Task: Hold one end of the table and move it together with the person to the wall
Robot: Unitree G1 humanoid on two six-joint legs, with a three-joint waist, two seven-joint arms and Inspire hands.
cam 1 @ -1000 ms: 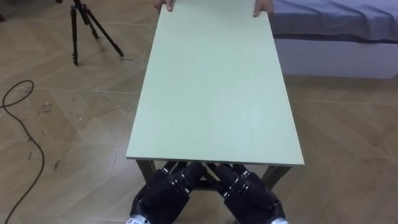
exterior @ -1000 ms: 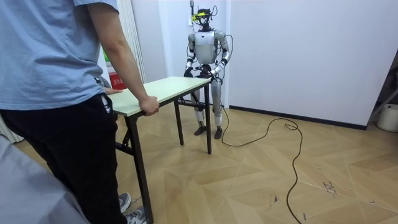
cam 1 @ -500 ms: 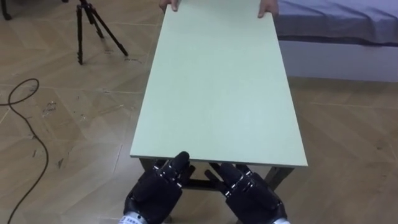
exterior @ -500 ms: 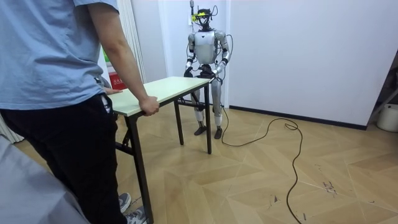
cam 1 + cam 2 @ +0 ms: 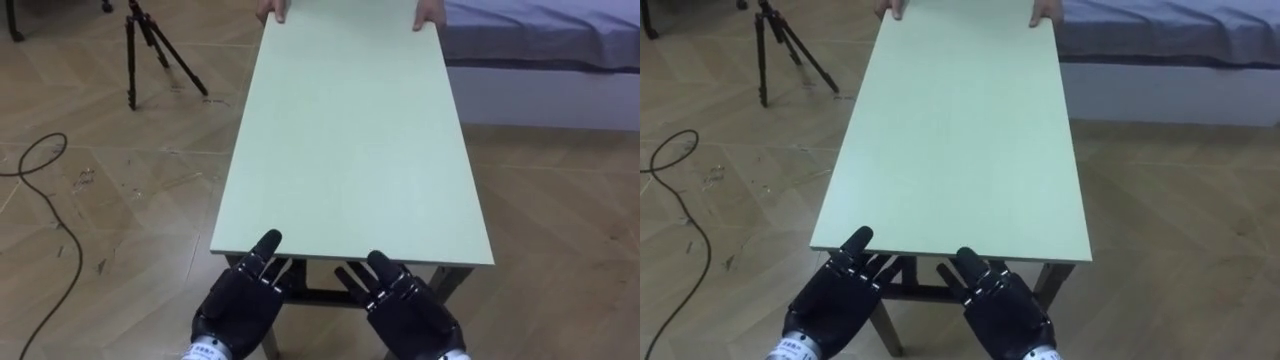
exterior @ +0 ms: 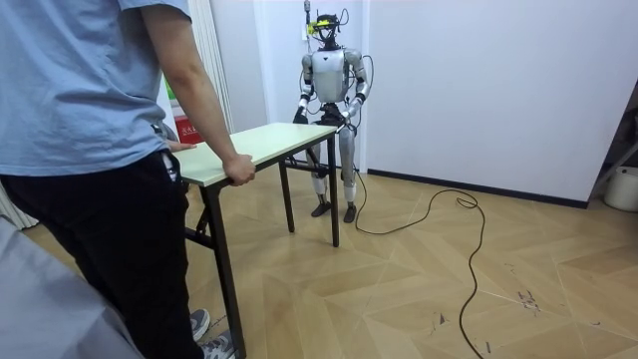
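**robot and person standing at opposite ends of the table**

the table (image 5: 350, 150) is standing on the floor, a long rectangle with a smooth, matte, pale green top on dark metal legs, and the robot is standing upright at one short end, close to the white wall (image 6: 478, 80). the left hand (image 5: 240, 300), black and ribbed, is sitting at the near edge toward the left corner. its fingers are stretching straight forward with the tips slipping under the edge, and its thumb is rising over the top. i cannot tell whether that thumb is touching. the right hand (image 5: 405, 310) is mirroring it further along the same edge, toward the right corner, with its fingers relaxed and straight and nothing curling round the board.

at the far edge the person (image 6: 90, 100), in a light blue t-shirt and dark trousers, is gripping the top, one hand (image 5: 268, 10) near each far corner. in the room view the fingers are wrapping round the board's rim.

beside the table's left long edge a black tripod (image 5: 150, 50) is standing on the wooden herringbone floor (image 5: 100, 180). off the far right corner a low bed (image 5: 540, 40) with a grey-blue cover is lying along the floor.
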